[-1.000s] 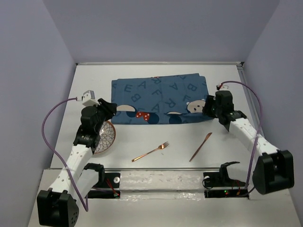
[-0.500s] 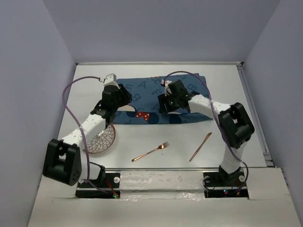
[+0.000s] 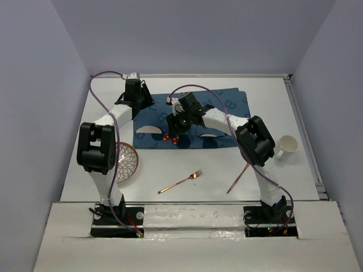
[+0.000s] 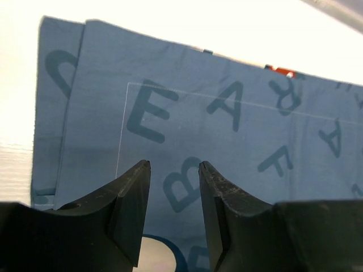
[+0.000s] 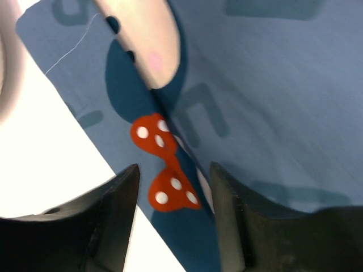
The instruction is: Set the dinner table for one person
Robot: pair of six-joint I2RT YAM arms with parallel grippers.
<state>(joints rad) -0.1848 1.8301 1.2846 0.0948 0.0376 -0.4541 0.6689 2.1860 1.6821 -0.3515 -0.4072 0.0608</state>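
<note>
The dinner table (image 3: 272, 107) is a plain white tabletop. A blue cloth (image 3: 221, 107) printed with letters and bear faces lies folded at its back middle. My left gripper (image 3: 143, 99) hovers open and empty over the cloth's far left corner; in the left wrist view (image 4: 173, 165) its fingers frame printed letters on the cloth (image 4: 227, 130). My right gripper (image 3: 174, 131) is open and empty over the cloth's near left edge; in the right wrist view (image 5: 173, 170) its fingers straddle a red spotted bow (image 5: 161, 170).
A patterned plate (image 3: 127, 163) lies at the near left, partly under the left arm. A copper fork (image 3: 181, 181) and a copper knife (image 3: 241, 175) lie near the front. A white cup (image 3: 287, 146) stands at the right.
Both arms have swung inward over the table. The left gripper went to the cloth's far left corner and the right gripper crossed left to its near edge. The white cup now shows.
</note>
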